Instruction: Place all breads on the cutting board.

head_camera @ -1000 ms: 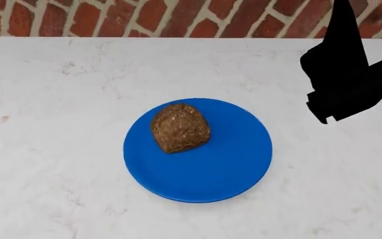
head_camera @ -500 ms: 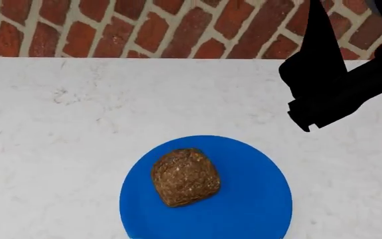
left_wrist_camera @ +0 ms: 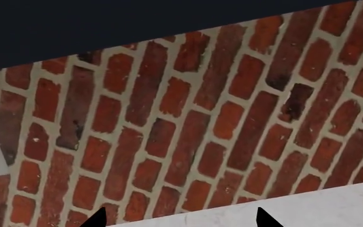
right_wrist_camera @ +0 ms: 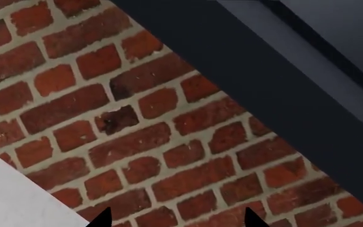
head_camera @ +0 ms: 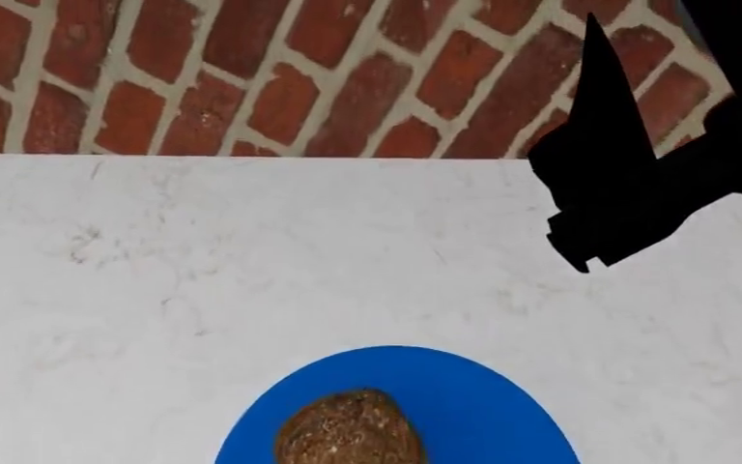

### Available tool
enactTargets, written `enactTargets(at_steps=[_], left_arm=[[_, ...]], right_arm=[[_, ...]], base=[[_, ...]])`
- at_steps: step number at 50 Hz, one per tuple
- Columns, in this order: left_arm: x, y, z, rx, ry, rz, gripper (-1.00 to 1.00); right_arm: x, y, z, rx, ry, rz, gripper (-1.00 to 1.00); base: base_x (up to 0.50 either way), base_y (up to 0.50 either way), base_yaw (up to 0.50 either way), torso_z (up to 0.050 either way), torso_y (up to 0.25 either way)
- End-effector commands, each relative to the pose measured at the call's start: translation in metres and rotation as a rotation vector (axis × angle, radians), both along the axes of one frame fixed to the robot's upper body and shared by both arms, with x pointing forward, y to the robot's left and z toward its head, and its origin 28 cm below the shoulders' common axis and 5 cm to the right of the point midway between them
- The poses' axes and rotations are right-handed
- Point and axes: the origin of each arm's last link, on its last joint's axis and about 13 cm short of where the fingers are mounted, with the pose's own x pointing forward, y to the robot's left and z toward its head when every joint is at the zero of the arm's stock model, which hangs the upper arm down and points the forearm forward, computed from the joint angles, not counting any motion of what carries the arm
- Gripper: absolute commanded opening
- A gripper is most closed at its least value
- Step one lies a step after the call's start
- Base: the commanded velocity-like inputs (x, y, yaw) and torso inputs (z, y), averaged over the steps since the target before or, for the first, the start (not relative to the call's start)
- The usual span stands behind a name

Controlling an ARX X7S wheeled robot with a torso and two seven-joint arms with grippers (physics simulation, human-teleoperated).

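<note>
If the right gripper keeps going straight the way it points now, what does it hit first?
Probably the red brick wall: it fills the right wrist view between the open right gripper's fingertips. Depth is unclear.

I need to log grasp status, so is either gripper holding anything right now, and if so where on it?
Nothing is held. Both wrist views show open fingertips with only brick wall, and in the left view also white counter, between them, and the dark brown roll sits untouched on the blue plate.

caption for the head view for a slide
Dark brown roll on a blue plate at the near edge of a white counter, brick wall behind.
</note>
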Motion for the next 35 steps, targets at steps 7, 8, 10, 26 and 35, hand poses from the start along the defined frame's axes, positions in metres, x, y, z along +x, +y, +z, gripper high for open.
enactTargets(at_steps=[7, 8, 10, 26, 35], left_arm=[[0.001, 0.0, -0.002, -0.004, 0.003, -0.001, 1.0], [0.001, 0.0, -0.001, -0.005, 0.003, -0.001, 1.0], [0.0, 0.0, 0.0, -0.003, -0.002, -0.003, 1.0], [0.002, -0.001, -0.003, -0.006, 0.003, -0.008, 1.0], [0.004, -0.001, -0.005, -0.007, 0.01, -0.006, 1.0]], right_arm=[[0.01, 0.001, 0.005, -0.022, 0.044, 0.015, 1.0], [0.011, 0.0, 0.004, -0.018, 0.047, 0.011, 1.0], [0.011, 0.0, 0.003, -0.015, 0.049, 0.008, 1.0], [0.024, 0.007, 0.008, -0.134, 0.143, 0.145, 1.0], [0.053, 0.017, 0.031, -0.317, 0.23, 0.242, 1.0]], base=[[0.17, 0.0, 0.0, 0.0, 0.0], [0.14, 0.0, 0.0, 0.0, 0.0], [0.13, 0.0, 0.0, 0.0, 0.0], [0.07, 0.0, 0.0, 0.0, 0.001], [0.0, 0.0, 0.0, 0.0, 0.0]])
